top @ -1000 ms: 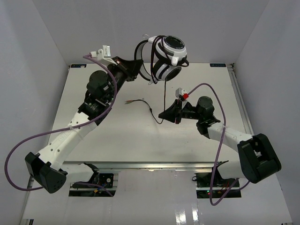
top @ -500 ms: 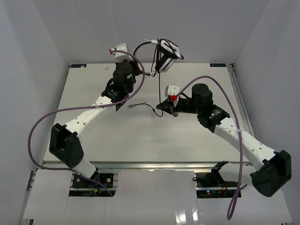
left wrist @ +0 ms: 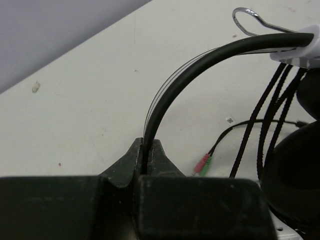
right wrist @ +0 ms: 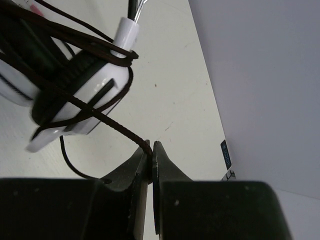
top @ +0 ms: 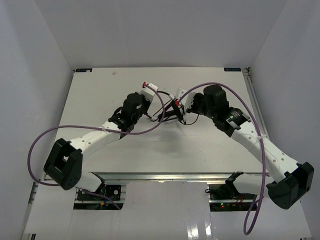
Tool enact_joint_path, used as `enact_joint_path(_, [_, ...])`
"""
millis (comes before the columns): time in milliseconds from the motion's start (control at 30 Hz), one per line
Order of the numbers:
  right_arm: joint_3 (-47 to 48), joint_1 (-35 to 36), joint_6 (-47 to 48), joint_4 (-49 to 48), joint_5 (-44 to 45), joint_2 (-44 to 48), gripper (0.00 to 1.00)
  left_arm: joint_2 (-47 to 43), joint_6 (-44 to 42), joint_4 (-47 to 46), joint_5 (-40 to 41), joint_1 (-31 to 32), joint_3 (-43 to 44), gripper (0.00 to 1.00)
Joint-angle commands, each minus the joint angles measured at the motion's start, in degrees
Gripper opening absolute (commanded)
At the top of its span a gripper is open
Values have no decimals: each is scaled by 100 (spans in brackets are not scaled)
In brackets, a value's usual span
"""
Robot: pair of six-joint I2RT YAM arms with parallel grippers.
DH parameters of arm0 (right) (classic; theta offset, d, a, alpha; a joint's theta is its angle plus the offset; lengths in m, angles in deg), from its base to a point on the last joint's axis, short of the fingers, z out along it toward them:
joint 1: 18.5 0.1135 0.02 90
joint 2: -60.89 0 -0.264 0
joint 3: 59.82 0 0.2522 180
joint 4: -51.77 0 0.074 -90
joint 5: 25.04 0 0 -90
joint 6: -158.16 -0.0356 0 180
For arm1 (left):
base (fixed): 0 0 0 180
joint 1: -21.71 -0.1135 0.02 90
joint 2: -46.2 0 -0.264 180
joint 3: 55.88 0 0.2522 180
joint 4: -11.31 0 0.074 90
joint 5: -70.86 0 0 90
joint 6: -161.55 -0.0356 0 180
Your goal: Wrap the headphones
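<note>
On the left of the overhead view, the left arm (top: 95, 137) reached from its base at the near edge up toward the middle of the white surface (top: 100, 85), a purple cord (top: 37, 145) looping out beside it. The left pincer (left wrist: 146, 151) was clenched on the thin black headband (left wrist: 200, 70), which rose from between the tips and curved up and to the right to a white fitting at the top edge of the wrist view. Below that arch, several strands of black cable hung down. A small plug (left wrist: 202, 163) with pink and green marks lay on the surface just right of the pincer. A black ear pad (left wrist: 295, 170) filled the right edge of that view.

The headphones (right wrist: 70, 80) sat low over the middle of the surface, between the two wrists and largely hidden from above; whether they touched the surface could not be told. In the right wrist view, one white ear cup showed with the cable (right wrist: 110, 123) wound across it in several turns.

From that cup one strand ran down into the right pincer (right wrist: 151, 150), which was clamped shut on it. A pale wall (right wrist: 260, 75) stood to the right. The right arm (top: 250, 140) stretched back to its base at the near right, trailing its own purple cord (top: 257, 200).
</note>
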Motion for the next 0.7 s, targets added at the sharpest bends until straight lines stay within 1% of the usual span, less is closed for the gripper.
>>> enact_joint_path(0, [144, -452, -7, -1075, 541, -10, 8, -884, -876, 224, -1209, -93, -331, 0])
enact_joint_path(100, [223, -743, -697, -1076, -311, -106, 8, -1110, -787, 522, -2092, -93, -462, 0])
enact_joint_path(133, [235, -948, -898, -1076, -746, -148, 8, -1245, -723, 610, -2357, -93, -509, 0])
enact_joint_path(233, [219, -1270, -1502, -1181, -1829, -267, 8, -1479, -426, 755, -2920, -93, -601, 0])
enact_joint_path(267, [219, -1367, -1682, -1181, -1979, -325, 9, -1562, -310, 768, -3126, -93, -614, 0])
enact_joint_path(367, [143, -1542, -1963, -1329, -2542, -392, 9, -1658, -41, 779, -3442, -93, -599, 0])
enact_joint_path(467, [24, -1762, -2250, -1402, -3125, -438, 12, -1737, 530, 540, -3605, -93, -581, 0])
enact_joint_path(533, [-221, -1925, -2456, -1589, -3618, -382, 18, -1779, 916, 372, -3604, -93, -512, 0])
enact_joint_path(567, [-389, -2012, -2605, -1763, -3905, -345, 22, -1792, 1030, 310, -3592, -93, -438, 0])
enact_joint_path(633, [-691, -2134, -2824, -2043, -4416, -286, 29, -1801, 1656, 211, -3643, -93, -299, 0])
enact_joint_path(667, [-929, -2199, -2981, -2314, -4828, -264, 34, -1795, 1885, 173, -3702, -93, -228, 0])
